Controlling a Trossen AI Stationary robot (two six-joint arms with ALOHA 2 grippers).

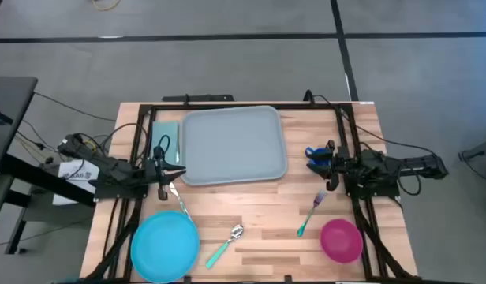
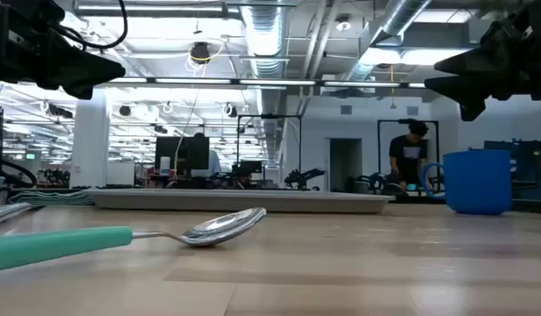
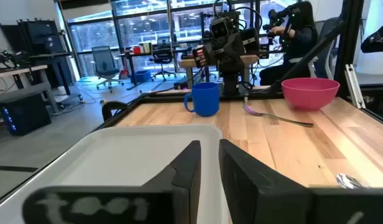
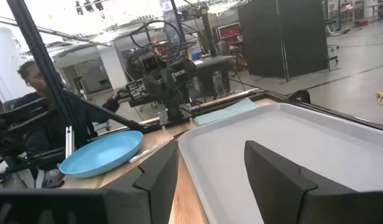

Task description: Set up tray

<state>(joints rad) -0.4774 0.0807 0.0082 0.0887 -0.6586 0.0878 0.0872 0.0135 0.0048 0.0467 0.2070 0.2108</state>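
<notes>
The pale grey-blue tray (image 1: 233, 146) lies flat at the table's far middle; the low view shows it (image 2: 244, 200) as a thin slab. My left gripper (image 1: 178, 175) hovers at the tray's near left corner, its fingers (image 3: 193, 163) almost together with a narrow slit, above the tray's rim (image 3: 148, 134). My right gripper (image 1: 330, 167) hangs to the right of the tray, next to a blue cup (image 1: 316, 156). It is open, and its fingers (image 4: 160, 171) point toward the tray (image 4: 285, 134). Neither gripper touches anything.
A teal flat rectangle (image 1: 166, 138) lies left of the tray. Near the front edge are a round blue plate (image 1: 164, 244), a teal-handled spoon (image 1: 226, 243), a fork (image 1: 310, 214) and a pink bowl (image 1: 341, 239). Another utensil (image 1: 180, 203) lies by the plate. A person (image 2: 409, 158) is in the room behind.
</notes>
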